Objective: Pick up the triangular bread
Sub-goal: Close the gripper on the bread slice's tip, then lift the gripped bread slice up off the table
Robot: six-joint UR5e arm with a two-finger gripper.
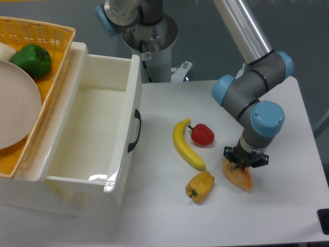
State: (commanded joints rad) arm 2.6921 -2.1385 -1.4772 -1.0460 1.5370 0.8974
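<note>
One slow closing squeeze is what I'd give now, since my pincer (pixel 245 163) sits on the triangular bread (pixel 238 177) near the desk's (pixel 288 216) front right edge, though I cannot tell whether it has clenched, then lift straight up.

The gripper (pixel 244 160) covers the upper part of the triangular bread (pixel 239 178), so finger contact and jaw state cannot be determined, while the plate (pixel 15 105) and yellow basket (pixel 49 36) are cut off at the left edge, and a dark object (pixel 324 220) at the right edge is unidentifiable.
</note>
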